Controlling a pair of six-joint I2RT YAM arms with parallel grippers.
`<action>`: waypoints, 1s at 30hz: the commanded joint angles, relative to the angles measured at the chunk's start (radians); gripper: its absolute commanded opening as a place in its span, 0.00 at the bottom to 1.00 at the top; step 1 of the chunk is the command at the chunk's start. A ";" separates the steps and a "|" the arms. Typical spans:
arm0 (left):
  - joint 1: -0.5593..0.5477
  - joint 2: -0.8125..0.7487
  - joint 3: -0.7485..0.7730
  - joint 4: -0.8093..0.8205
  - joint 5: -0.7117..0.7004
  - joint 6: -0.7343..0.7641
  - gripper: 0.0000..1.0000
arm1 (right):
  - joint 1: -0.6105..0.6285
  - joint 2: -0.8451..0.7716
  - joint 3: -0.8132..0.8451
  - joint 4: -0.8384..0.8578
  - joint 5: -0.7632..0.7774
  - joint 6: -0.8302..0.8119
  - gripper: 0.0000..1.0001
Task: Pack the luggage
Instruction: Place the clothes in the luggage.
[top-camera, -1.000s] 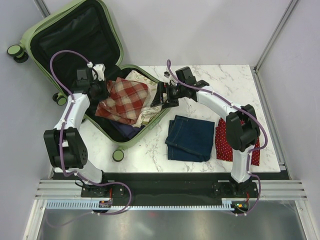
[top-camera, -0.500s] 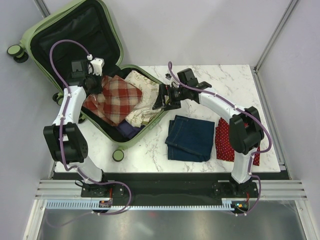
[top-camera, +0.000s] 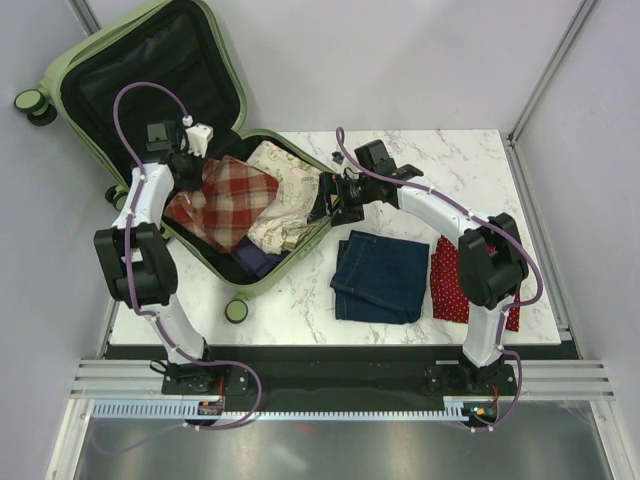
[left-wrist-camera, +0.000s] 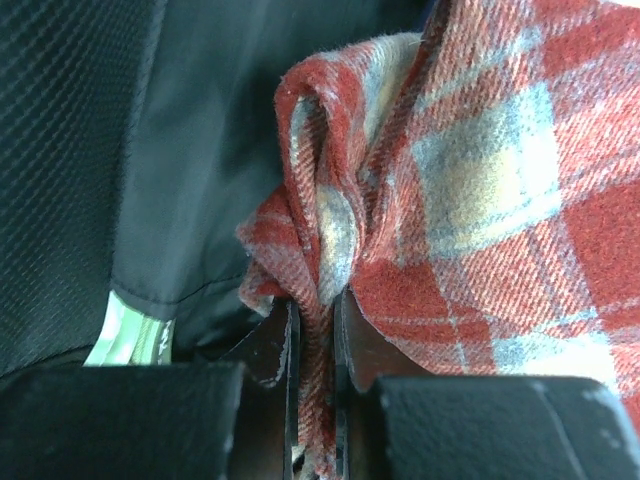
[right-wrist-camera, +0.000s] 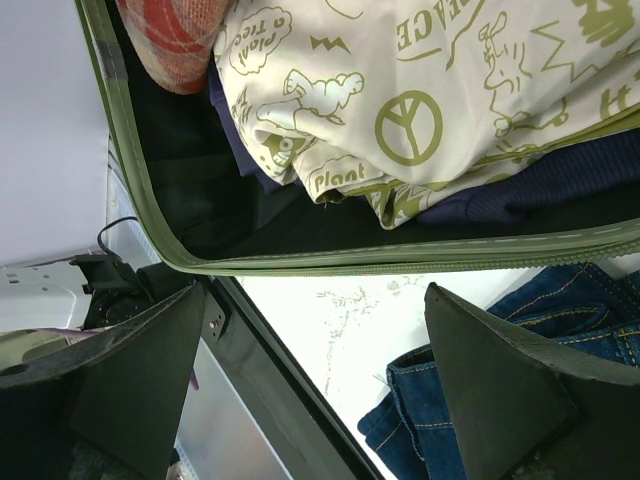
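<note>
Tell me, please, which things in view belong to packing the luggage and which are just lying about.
Belong to the job: luggage; plaid cloth in the left end effector; printed shirt inside; jeans and red dotted cloth, both likely still to pack.
Just there: marble table; frame rail.

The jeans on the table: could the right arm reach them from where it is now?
Probably yes. The right gripper is open and empty at the suitcase rim, and the jeans lie right beside it with nothing on top.
</note>
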 joint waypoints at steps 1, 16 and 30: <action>0.041 0.000 0.038 -0.002 0.007 0.088 0.02 | -0.002 -0.005 0.021 -0.004 -0.005 -0.015 0.98; 0.081 0.035 0.075 -0.020 0.041 0.119 0.02 | -0.001 0.049 0.051 -0.051 -0.035 -0.044 0.98; 0.081 0.193 0.187 -0.040 0.047 0.098 0.02 | -0.001 0.043 0.053 -0.081 -0.002 -0.040 0.98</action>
